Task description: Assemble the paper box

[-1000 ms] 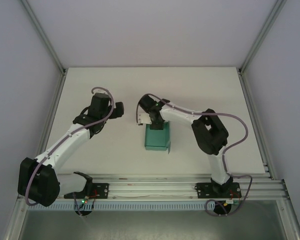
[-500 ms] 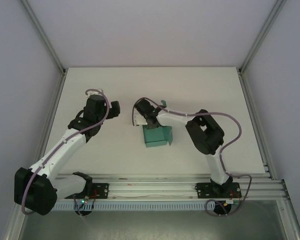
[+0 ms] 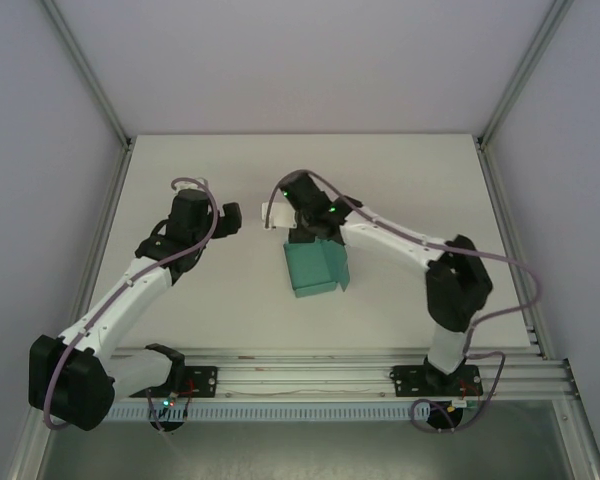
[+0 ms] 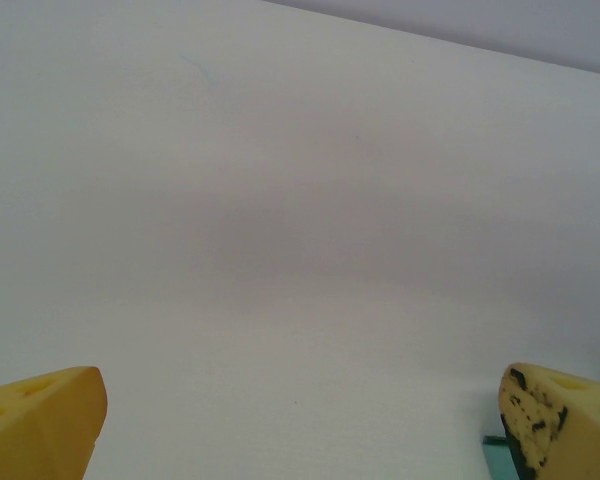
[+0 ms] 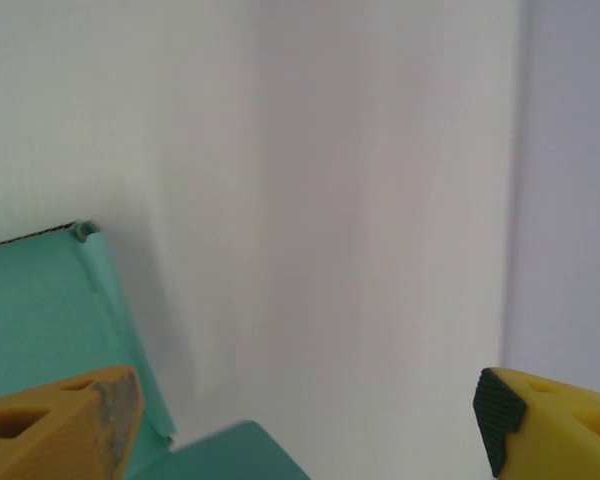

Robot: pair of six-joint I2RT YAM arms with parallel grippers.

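1. Teal-green card paper box (image 3: 315, 266) lies on the white table (image 3: 430, 180), about mid-table, between the two arms and nearer the right one.
2. Box is not fully flat: a darker panel along its right side looks folded up. How far it stands I cannot tell.
3. Right gripper (image 3: 280, 215) sits just past the far edge of the box, arm stretched across the table from the right base.
4. Right wrist view: right gripper (image 5: 300, 420) has its yellow fingertips (image 5: 550, 420) spread wide to both lower corners, with a teal flap of the box and bare table between them and nothing held.
5. Same view: box (image 5: 40, 300) is at lower left, right by the left fingertip. Touching or not, cannot tell.
6. Left gripper (image 3: 238, 217) is left of the box and apart from it, pointing toward the table middle.
7. Left wrist view: left gripper (image 4: 300, 420) has its jaws fully apart and is empty, with the yellow fingertips (image 4: 40, 420) at the frame corners over white table.
8. A thin teal sliver of the box (image 4: 495, 455) shows beside the right fingertip in that view.
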